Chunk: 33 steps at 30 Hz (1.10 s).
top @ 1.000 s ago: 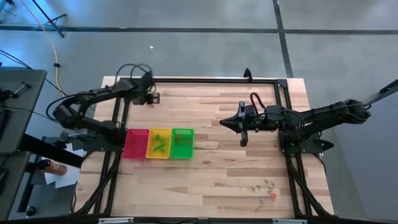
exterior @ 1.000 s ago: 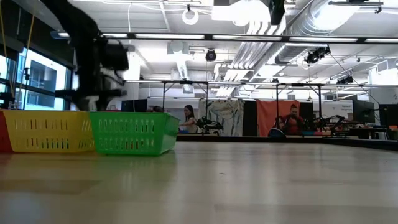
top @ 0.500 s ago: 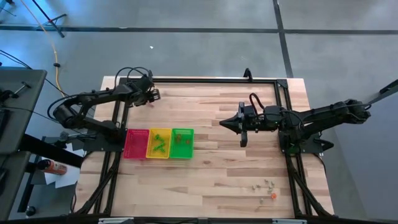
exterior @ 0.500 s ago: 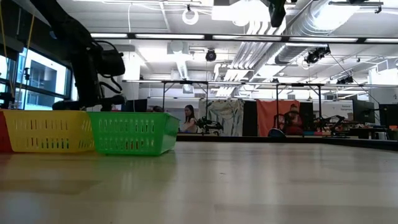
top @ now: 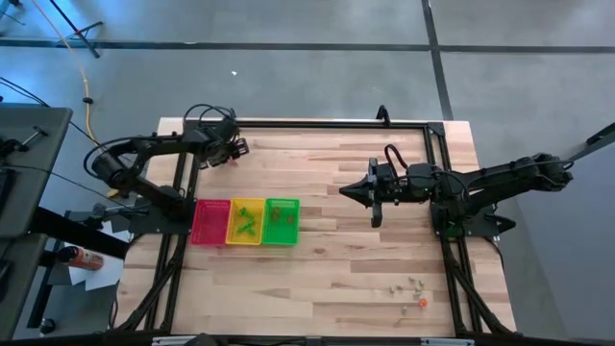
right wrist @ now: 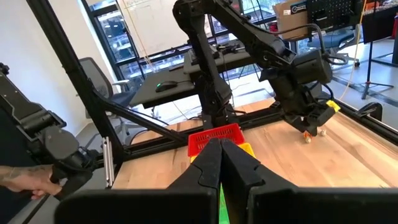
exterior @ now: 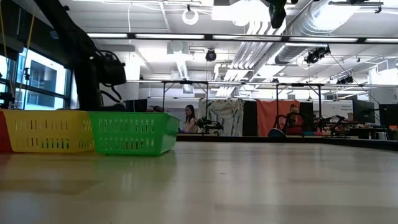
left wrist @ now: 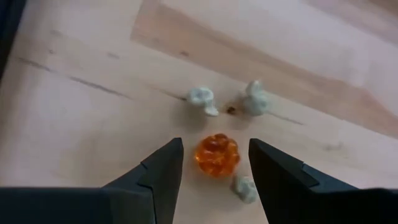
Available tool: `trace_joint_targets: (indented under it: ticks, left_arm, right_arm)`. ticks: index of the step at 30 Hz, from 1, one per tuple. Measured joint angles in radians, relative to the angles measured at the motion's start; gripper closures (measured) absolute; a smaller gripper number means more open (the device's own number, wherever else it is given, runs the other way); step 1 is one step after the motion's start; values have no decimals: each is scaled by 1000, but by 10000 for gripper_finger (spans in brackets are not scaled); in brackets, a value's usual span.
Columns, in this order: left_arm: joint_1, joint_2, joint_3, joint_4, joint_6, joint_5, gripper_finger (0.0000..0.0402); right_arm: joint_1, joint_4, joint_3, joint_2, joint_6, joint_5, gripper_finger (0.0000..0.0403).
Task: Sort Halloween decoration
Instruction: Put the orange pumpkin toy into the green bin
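Left gripper (left wrist: pixel 213 163) spread astride an orange trinket (left wrist: pixel 217 154) among pale grey trinkets (left wrist: pixel 202 100) at the table's far-left corner, right gripper (top: pixel 347 190) pressed together mid-table.

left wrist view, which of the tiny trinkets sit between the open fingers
The translucent orange pumpkin-like trinket, with a pale grey one between the left gripper's fingers; the other two pale grey trinkets lie outside them.

orange trinket (left wrist: pixel 217 155), pale grey trinkets (left wrist: pixel 202 99); red (top: pixel 210 222), yellow (top: pixel 244 222), green trays (top: pixel 282 221).
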Motion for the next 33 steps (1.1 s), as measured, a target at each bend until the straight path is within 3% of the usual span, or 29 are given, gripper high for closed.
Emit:
trace_joint_targets:
  ticks: [13, 24, 33]
  left_arm:
    - [-5, 44, 3, -2, -35, -8, 238]
    - [-9, 46, 2, -22, -3, 31, 359]
    - [-19, 48, 2, -24, 3, 31, 331]
  right_arm:
    - [0, -3, 0, 0, -8, 0, 403]
    - [0, -21, 0, 3, -8, 0, 403]
    - [0, -25, -1, 3, -8, 0, 403]
